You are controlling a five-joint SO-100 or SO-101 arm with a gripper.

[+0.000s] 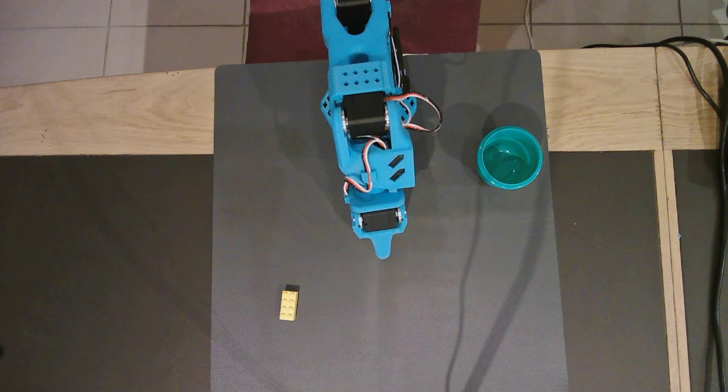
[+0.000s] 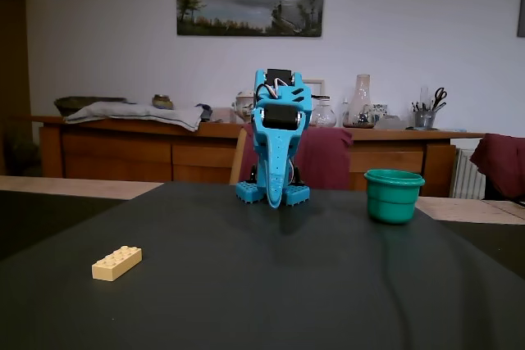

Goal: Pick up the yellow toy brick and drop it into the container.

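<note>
Yellow toy brick [image 1: 289, 305]: pale yellow, 2x4 studs, black end, flat on the bench mat [image 1: 318, 352]. Gripper [image 1: 384, 254] jaws closed, empty.

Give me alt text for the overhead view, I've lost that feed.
A blue arm reaches down the middle of a grey mat, its gripper empty. The yellow toy brick lies loose to its lower left, and the teal container stands upright at the mat's right edge.
</note>
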